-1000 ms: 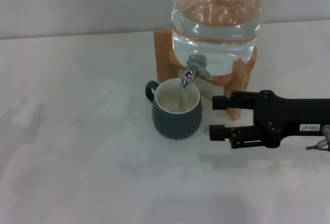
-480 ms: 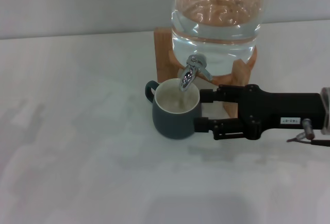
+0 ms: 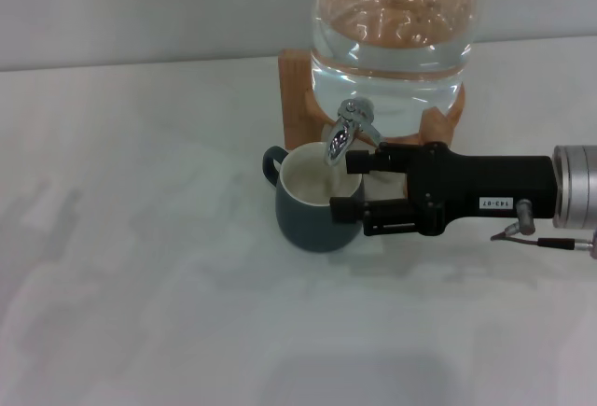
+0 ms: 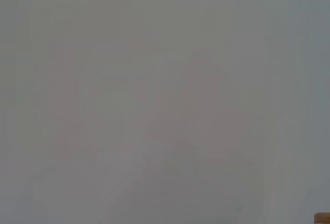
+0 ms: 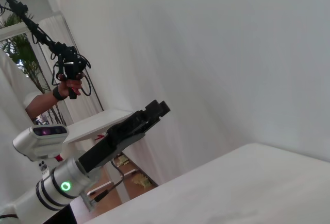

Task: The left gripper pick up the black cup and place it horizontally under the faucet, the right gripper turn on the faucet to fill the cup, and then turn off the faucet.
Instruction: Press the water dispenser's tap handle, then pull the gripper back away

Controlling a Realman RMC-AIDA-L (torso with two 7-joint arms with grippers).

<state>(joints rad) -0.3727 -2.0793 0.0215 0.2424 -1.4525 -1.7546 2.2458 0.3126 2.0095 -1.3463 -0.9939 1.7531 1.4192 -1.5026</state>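
The cup [image 3: 318, 203] stands upright on the table [image 3: 140, 238] at centre frame in the head view, right under the spout of the faucet [image 3: 347, 132], so the placing step looks done. What remains is the water: whether a stream is running or the cup holds any cannot be told, and the tap must end up shut.

The right pincer [image 3: 352, 186] reaches in level from the right edge, its fingers spread, one near the faucet body and the other by the cup's rim, clasping nothing. It seems poised to work the lever.

Behind them, the jug [image 3: 392, 23] sits in its wooden stand [image 3: 297, 98] at top centre.

The left pincer [image 5: 157, 109] shows only in the right wrist view, raised away from the table, fingers part open and empty.
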